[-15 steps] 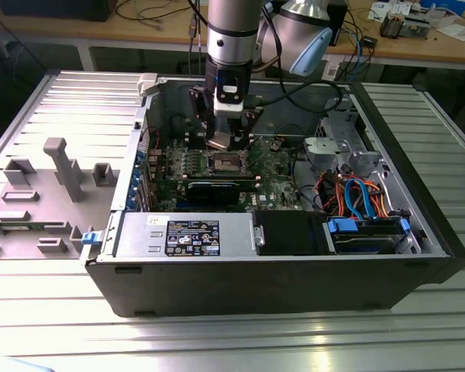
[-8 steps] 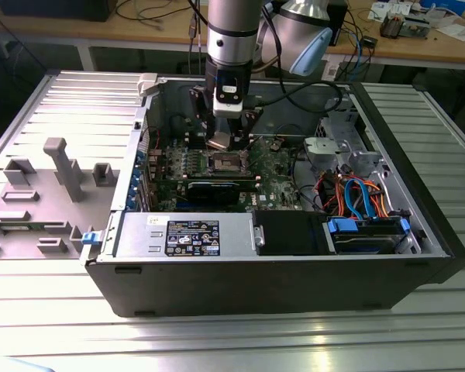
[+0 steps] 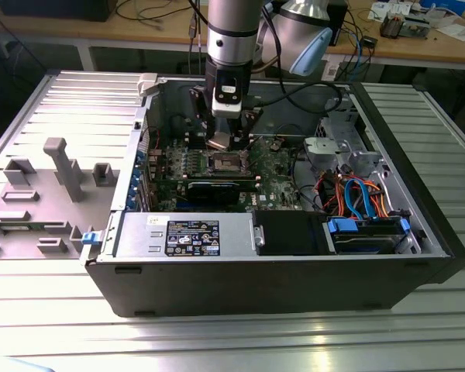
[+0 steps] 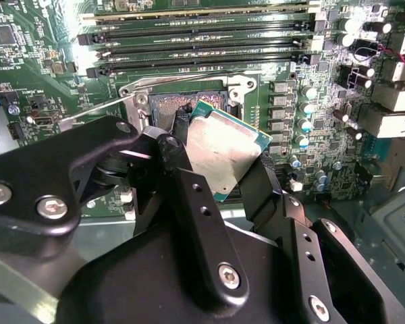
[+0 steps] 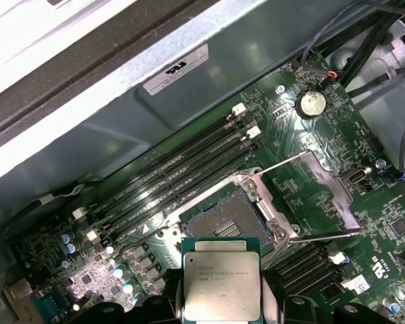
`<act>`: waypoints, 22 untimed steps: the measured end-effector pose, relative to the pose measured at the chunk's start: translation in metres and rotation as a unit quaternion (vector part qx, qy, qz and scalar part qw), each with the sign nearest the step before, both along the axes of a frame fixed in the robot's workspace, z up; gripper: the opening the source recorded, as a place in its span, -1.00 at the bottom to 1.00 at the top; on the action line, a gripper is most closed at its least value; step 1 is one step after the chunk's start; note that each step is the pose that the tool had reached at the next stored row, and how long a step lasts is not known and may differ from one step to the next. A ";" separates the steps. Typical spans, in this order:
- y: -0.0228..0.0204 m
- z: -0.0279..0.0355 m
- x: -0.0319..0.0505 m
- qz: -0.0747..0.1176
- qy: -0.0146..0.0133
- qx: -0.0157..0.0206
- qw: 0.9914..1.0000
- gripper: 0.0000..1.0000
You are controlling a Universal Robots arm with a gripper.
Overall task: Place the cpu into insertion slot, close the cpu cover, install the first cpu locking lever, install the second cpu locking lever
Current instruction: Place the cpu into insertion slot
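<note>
Cpu, gripped by claw, partly hides insertion slot.

Electronics lab, cable-strewn workbenches; opened computer

Open tower case lay on its side on ribbed table. Power supply sat along the near wall. Blue/orange cables were at the exterior view's right, grey fixture blocks at its left. Coin cell sat near memory slots.
</note>
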State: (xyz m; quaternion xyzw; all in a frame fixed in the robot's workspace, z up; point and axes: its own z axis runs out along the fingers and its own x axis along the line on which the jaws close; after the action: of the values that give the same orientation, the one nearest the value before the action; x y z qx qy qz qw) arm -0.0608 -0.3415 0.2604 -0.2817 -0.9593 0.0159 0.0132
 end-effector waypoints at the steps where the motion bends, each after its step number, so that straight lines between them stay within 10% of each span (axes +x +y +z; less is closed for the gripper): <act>1: 0.0000 0.0000 0.0000 -0.001 0.000 0.000 1.000 0.09; 22: 0.0000 -0.0005 0.0000 -0.017 0.000 0.000 1.000 0.09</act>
State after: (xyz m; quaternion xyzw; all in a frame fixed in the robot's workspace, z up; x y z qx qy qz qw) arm -0.0609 -0.3415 0.2599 -0.2984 -0.9542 0.0157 0.0135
